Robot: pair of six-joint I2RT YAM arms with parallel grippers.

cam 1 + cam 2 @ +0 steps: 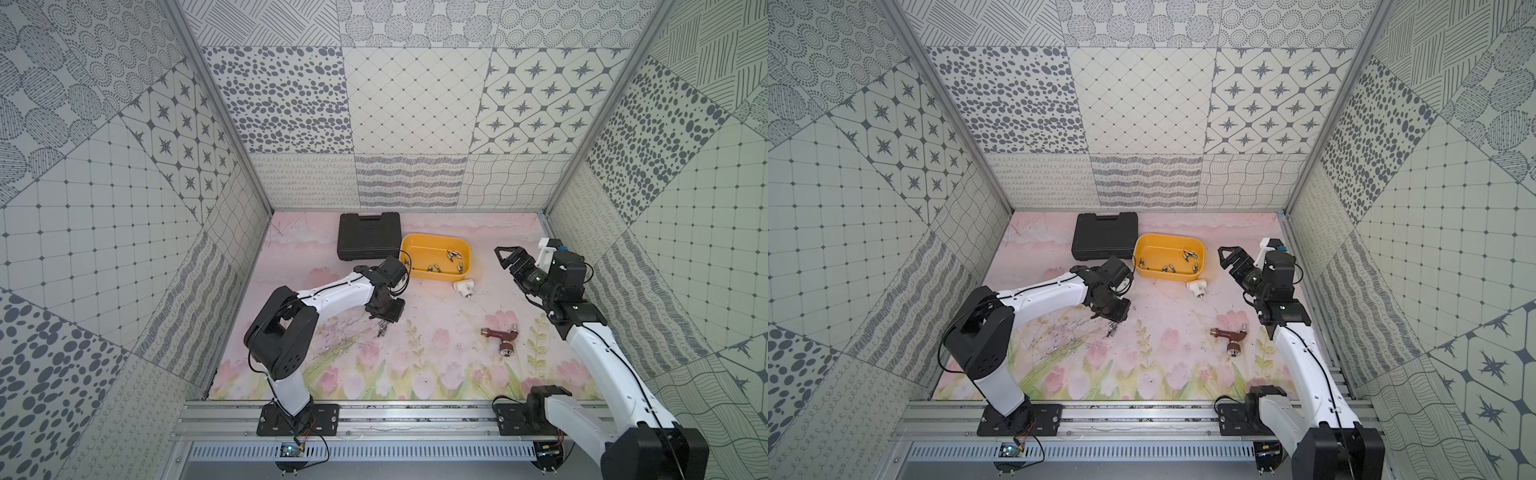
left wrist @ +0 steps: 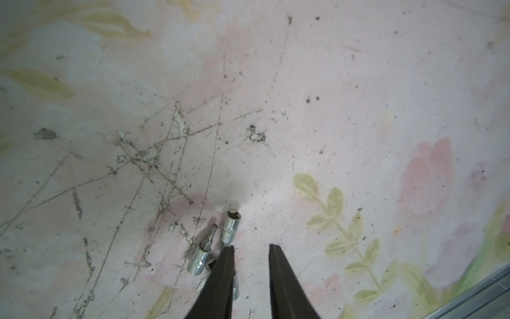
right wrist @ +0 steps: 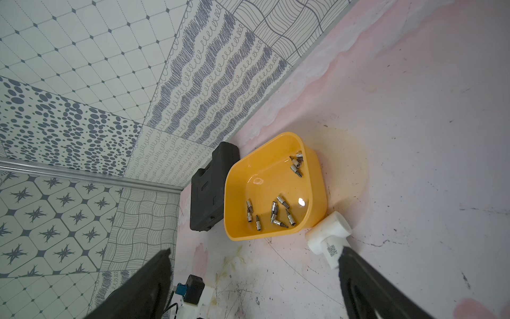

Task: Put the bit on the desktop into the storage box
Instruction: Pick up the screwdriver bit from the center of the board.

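Note:
Three small silver bits lie together on the desktop by my left arm: a socket bit (image 2: 231, 226), a hex bit (image 2: 202, 254) and a bit (image 2: 235, 288) mostly hidden under one finger. In both top views they show as a small cluster (image 1: 381, 330) (image 1: 1111, 329). My left gripper (image 2: 251, 247) points down right beside them, narrowly open, with bare desktop between its fingertips. The storage box (image 1: 428, 253) (image 1: 1160, 251) (image 3: 265, 176) is a yellow tub at the back holding several bits. My right gripper (image 1: 500, 255) (image 3: 255, 251) hovers wide open to its right, holding nothing.
A black tool case (image 1: 369, 235) stands against the back wall, touching the tub's left side. A white pipe tee (image 1: 464, 287) (image 3: 328, 234) lies at the tub's front right corner. A red-brown tap (image 1: 500, 336) lies towards the right arm. Patterned walls enclose three sides.

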